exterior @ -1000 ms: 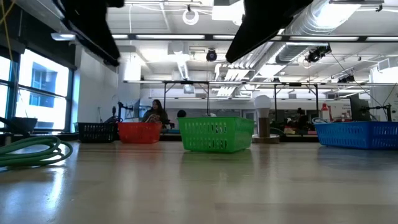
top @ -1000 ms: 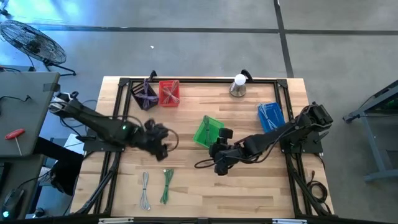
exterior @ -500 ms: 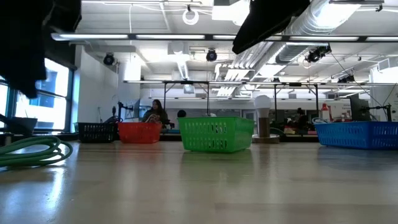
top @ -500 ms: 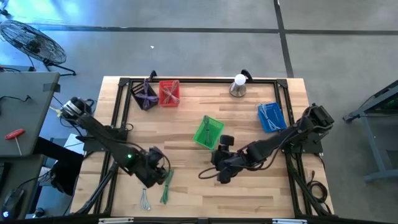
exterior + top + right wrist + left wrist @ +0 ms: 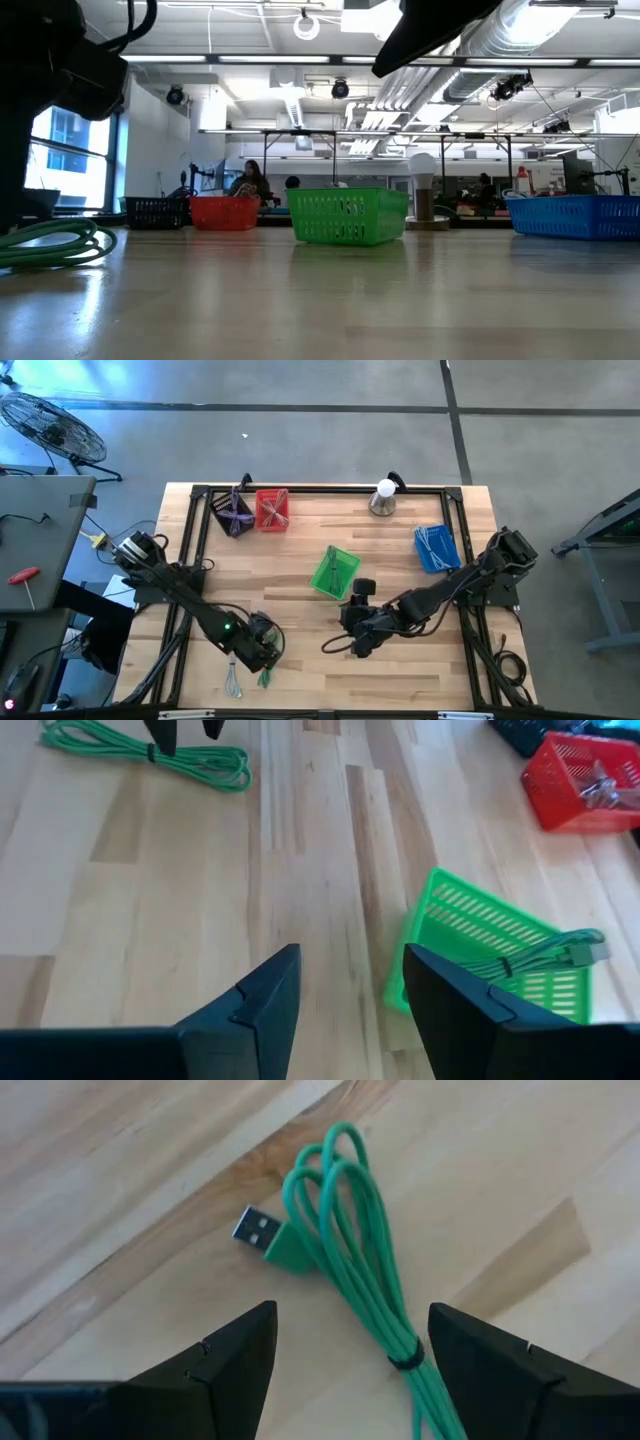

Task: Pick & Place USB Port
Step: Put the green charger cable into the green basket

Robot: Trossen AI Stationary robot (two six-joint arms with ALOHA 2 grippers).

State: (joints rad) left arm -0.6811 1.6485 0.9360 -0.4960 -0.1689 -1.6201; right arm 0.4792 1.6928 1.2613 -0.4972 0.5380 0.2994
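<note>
A green USB cable (image 5: 345,1230), coiled and tied, lies flat on the wood near the table's near-left edge (image 5: 266,676); its metal plug (image 5: 254,1229) points away from the bundle. My left gripper (image 5: 350,1370) hangs just over it, open, with a finger on either side of the tied stretch and touching nothing. It also shows from above (image 5: 262,656). My right gripper (image 5: 345,1010) is open and holds nothing, hovering mid-table (image 5: 356,632) near the green basket (image 5: 490,955), which holds another green cable.
A grey cable (image 5: 232,682) lies left of the green one. At the far left stand a red basket (image 5: 272,510) and a dark basket (image 5: 234,512); a blue basket (image 5: 436,548) is at the right, and a white-topped stand (image 5: 383,498) at the far edge.
My left gripper has swung from the table's middle left toward the near edge, come down over the green cable and rolled its wrist. It has stayed open. My right gripper has drifted slightly toward the near edge.
</note>
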